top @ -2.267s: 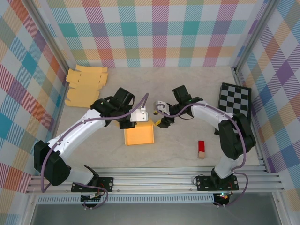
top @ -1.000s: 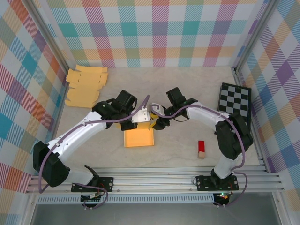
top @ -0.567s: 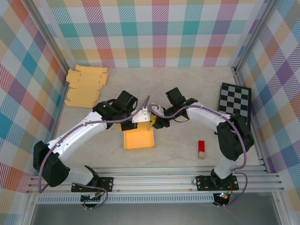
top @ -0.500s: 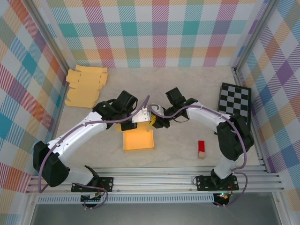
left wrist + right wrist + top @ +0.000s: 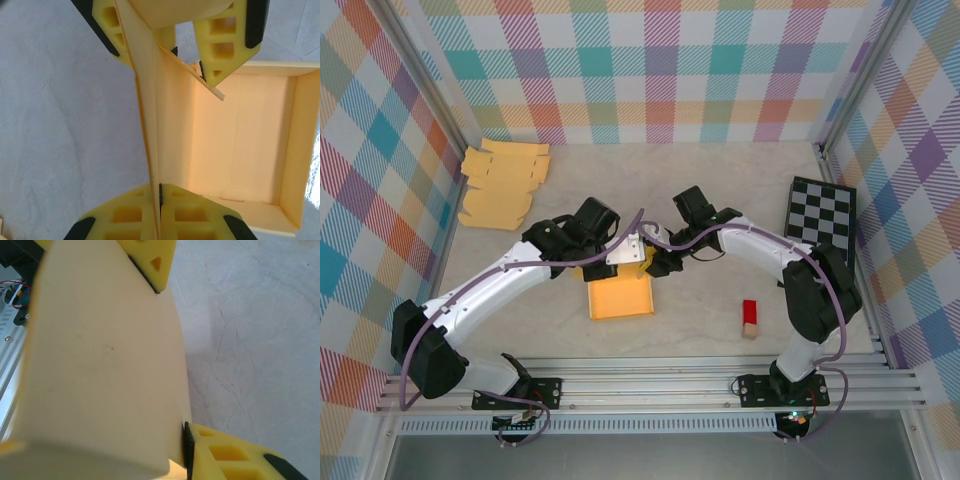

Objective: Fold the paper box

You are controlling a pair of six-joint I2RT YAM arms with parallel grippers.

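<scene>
Top external: paper box point(image 5: 620, 297) shifted slightly right; left gripper point(image 5: 625, 255) stays clamped.

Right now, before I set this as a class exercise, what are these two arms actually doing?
Both arms are working on an orange paper box in the middle of the table. The left gripper has its jaws shut on one upright side wall of the box, seen edge-on in its wrist view. The right gripper meets the box at its far corner, with a cardboard panel between its jaws. The box is partly formed, its walls standing. A stack of flat box blanks waits at the far left.
</scene>
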